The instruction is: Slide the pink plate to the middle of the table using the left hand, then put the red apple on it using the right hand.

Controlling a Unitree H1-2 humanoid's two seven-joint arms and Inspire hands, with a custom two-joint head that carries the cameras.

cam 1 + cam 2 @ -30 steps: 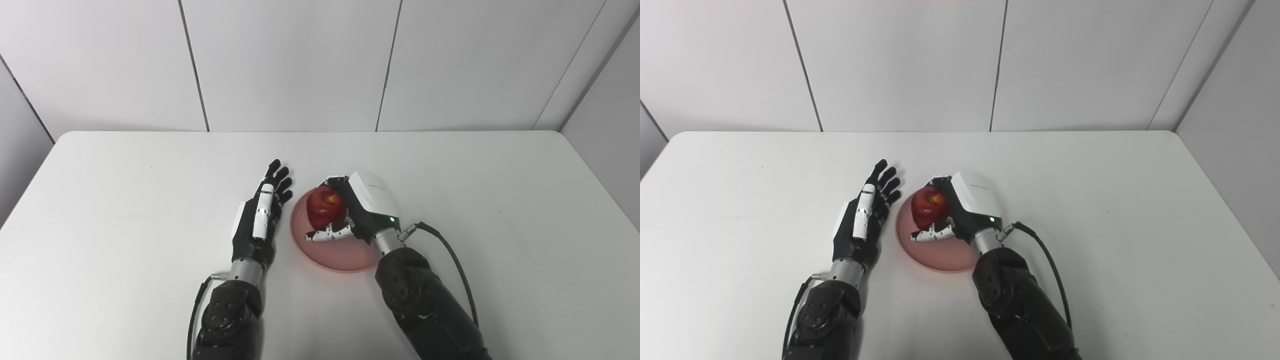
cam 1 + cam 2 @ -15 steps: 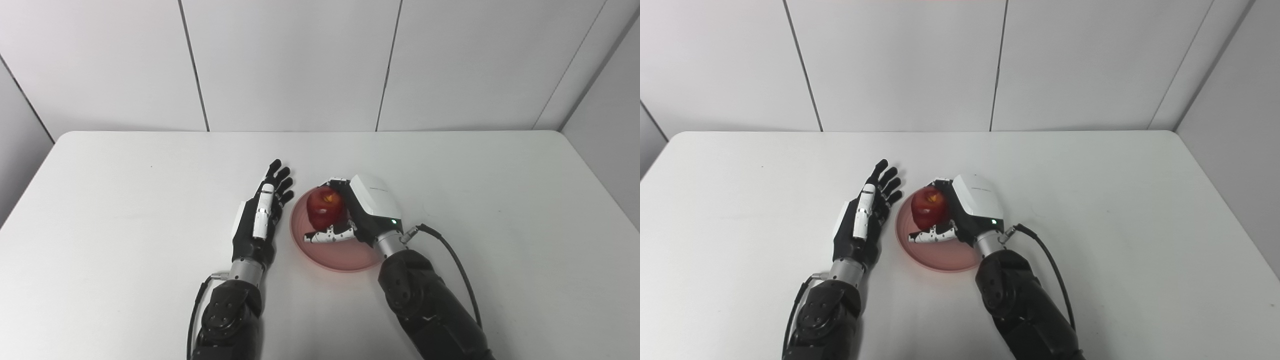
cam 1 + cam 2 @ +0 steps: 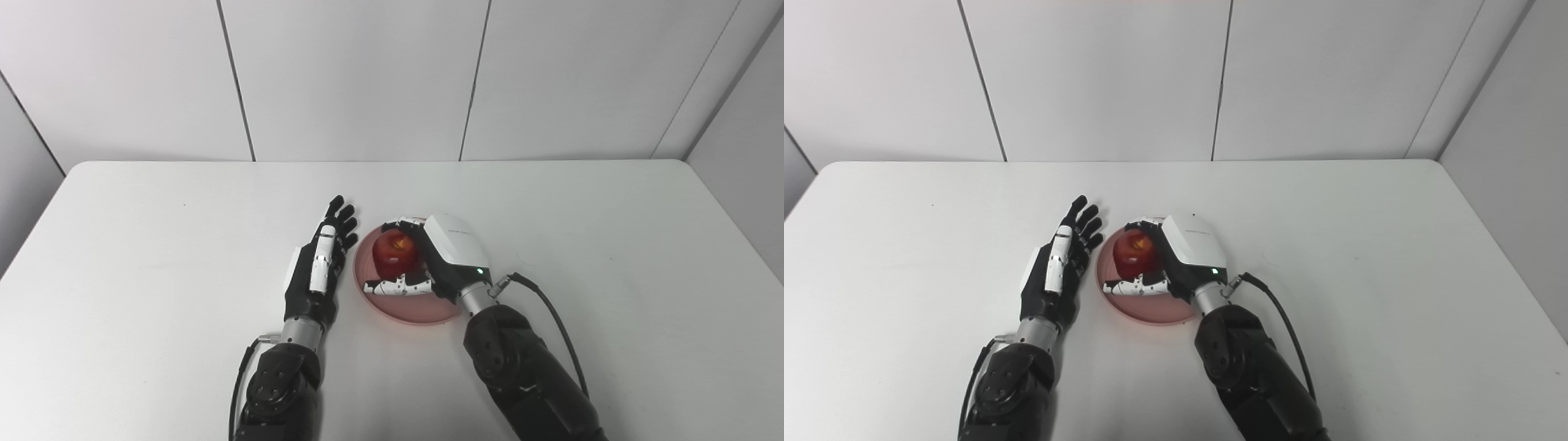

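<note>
Now the right hand (image 3: pixel 442 260) has lowered the apple (image 3: pixel 395 252) onto the plate (image 3: pixel 422 309), fingers already opening away from it. Letting go has begun. The left hand (image 3: pixel 318 266) rests open on its edge beside it.

Bright, even, diffuse light fills both head views, with no hard glare. The white table (image 3: pixel 153 257) reads slightly grey toward its near edge, and shadows are faint: a soft one lies just beside the left hand (image 3: pixel 315 263) and under the pink plate (image 3: pixel 416 309). A small highlight sits on the red apple (image 3: pixel 397 254). Focus is sharp throughout; wall panel seams show little bending at the edges.
</note>
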